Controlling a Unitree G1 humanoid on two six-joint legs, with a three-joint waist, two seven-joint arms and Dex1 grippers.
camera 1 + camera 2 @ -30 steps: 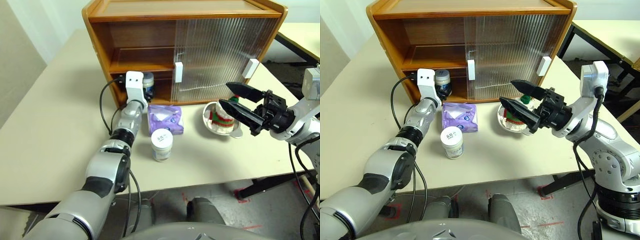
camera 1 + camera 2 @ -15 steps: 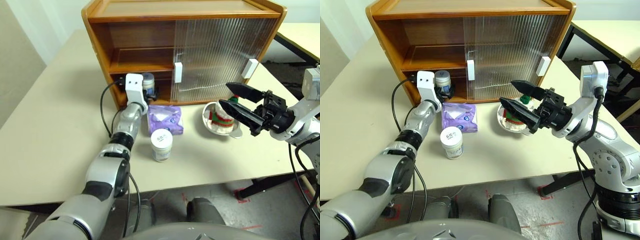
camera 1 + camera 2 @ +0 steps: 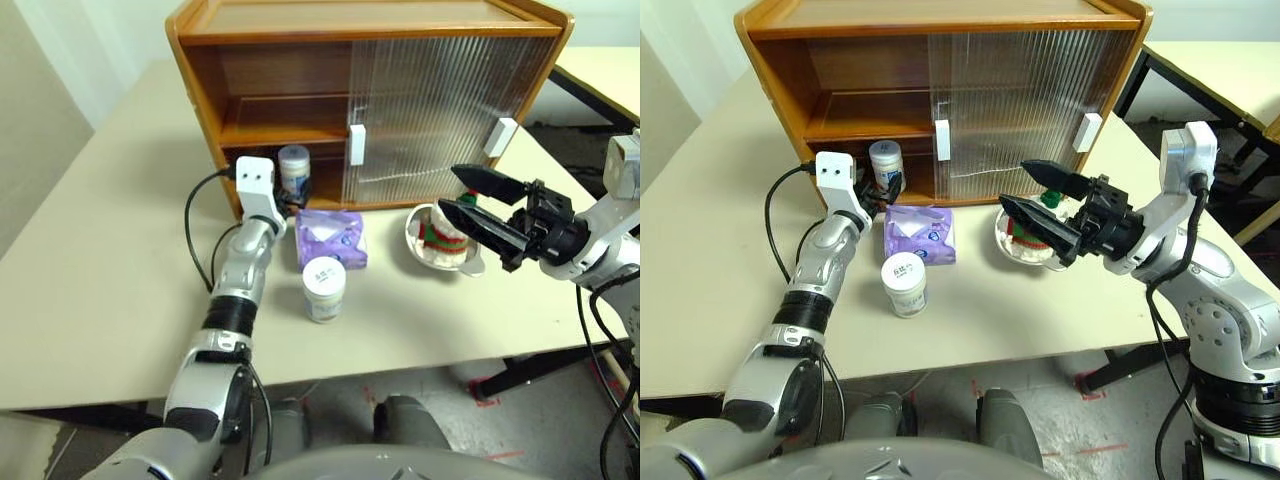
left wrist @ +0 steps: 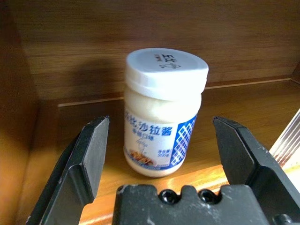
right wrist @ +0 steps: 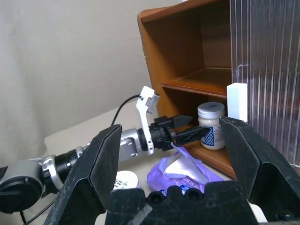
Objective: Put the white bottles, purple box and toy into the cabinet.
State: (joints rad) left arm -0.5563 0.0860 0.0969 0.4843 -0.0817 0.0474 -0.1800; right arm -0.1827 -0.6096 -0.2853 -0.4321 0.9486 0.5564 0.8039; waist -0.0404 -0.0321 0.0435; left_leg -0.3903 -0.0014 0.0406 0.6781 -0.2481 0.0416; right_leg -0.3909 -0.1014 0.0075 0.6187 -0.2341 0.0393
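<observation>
The large orange-brown wooden cabinet (image 3: 370, 100) with ribbed translucent sliding doors fills the upper middle of the head views, its left half open. One small squat white plastic jar with a pale blue label (image 4: 161, 112) stands upright on the cabinet's bottom board, just inside the opening. The left gripper (image 4: 164, 159) is level in front of it, black fingers (image 4: 89, 159) spread wide to either side of the jar and clear of it.

On the beige table (image 3: 110, 270), below the cabinet in the frame, the soft lavender-purple squarish pack (image 3: 330, 237) lies just in front of the opening — right beside the left forearm. The second white jar (image 3: 324, 288) stands upright just below the pack. To the right, the fluffy white plush toy with a red-and-green scarf (image 3: 440, 235) sits in a shiny metal bowl (image 3: 470, 262), partly hidden by the right gripper (image 3: 478, 208), which hangs above it with fingers wide apart, holding nothing.

Compared with a second ago, the left gripper has opened wider and drawn back a little — the jar now stands free of it. The right gripper has not moved.
</observation>
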